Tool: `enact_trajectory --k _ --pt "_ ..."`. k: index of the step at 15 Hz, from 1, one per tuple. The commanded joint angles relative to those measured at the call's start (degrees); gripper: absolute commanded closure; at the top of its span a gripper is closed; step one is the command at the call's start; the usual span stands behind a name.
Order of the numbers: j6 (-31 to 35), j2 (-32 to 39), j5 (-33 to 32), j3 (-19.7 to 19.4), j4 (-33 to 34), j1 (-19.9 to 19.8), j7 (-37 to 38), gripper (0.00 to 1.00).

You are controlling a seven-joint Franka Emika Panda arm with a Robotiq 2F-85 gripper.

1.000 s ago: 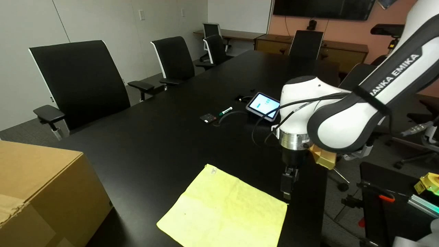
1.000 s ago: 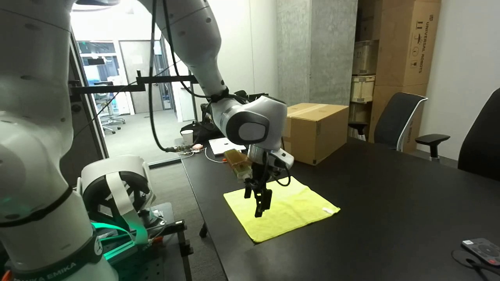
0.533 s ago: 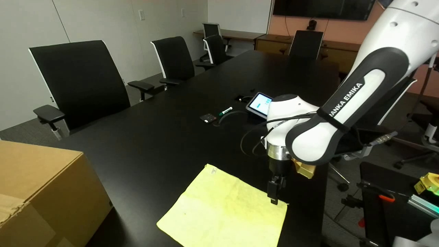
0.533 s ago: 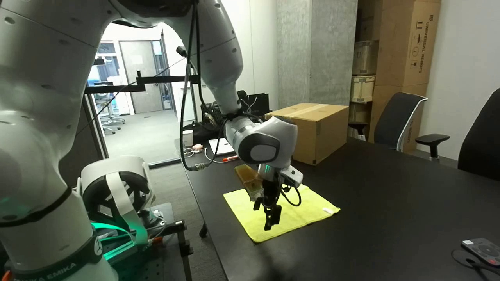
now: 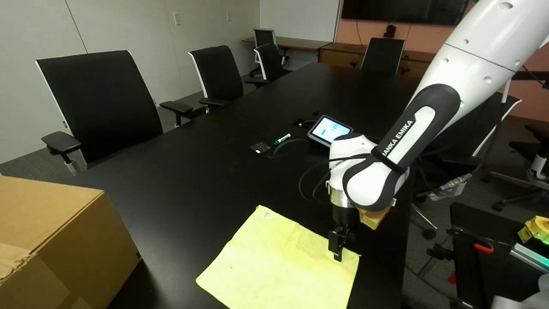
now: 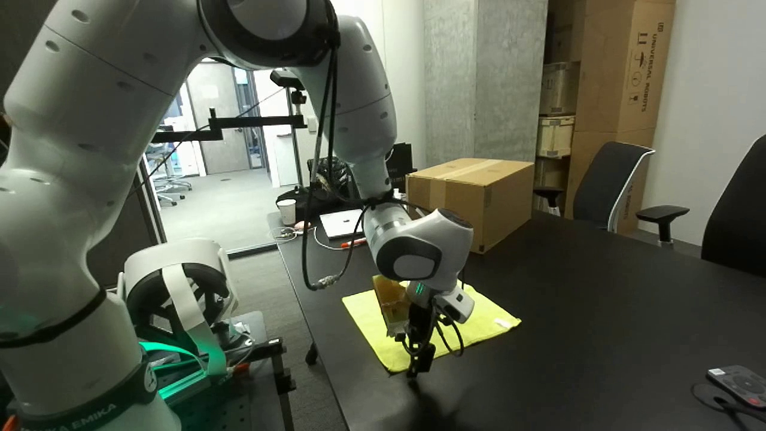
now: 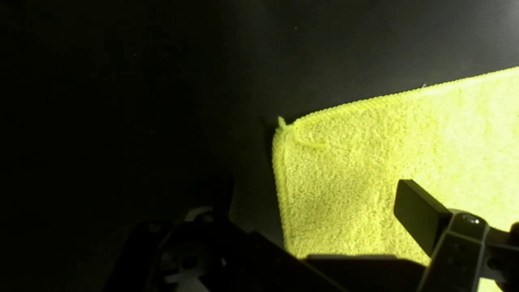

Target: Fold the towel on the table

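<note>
Poised at a corner (image 7: 294, 140) of a yellow towel (image 5: 279, 268), lying flat and unfolded on a black table (image 5: 206, 171) near its edge, with a gripper (image 7: 316, 192) spread wide and grasping nothing. Reaching above the cloth with one finger (image 7: 419, 219), and above the table just past the hem (image 7: 280, 186) with the other; impossible to tell whether touching. Likely light, soft and limp to handle, with nothing to break, but apt to bunch or slide on a smooth surface. Best pinched at the corner, catching the stitched hem, then lifted over. Readable nearby: "ANKA EMIKA" on the robot arm (image 5: 429, 107), minus hidden first letters, and "UNIVERSAL ROBOTS" on a tall carton (image 6: 628, 66). Too small to read: a white tag (image 6: 503, 323) on another towel corner, in both exterior views, and a lit tablet (image 5: 329, 130) screen.
</note>
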Motion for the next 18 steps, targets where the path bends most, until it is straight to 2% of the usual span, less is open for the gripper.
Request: enact_trajectory --k 1,10,18 --pt "0.2 2.5 2.6 2.8 1.9 -2.7 -3.0 0.0" --pt "-2.1 3.4 4.0 6.7 3.6 -4.8 -6.6 0.0" --pt "-6.2 4.8 4.7 7.3 4.9 -4.6 -8.6 0.0"
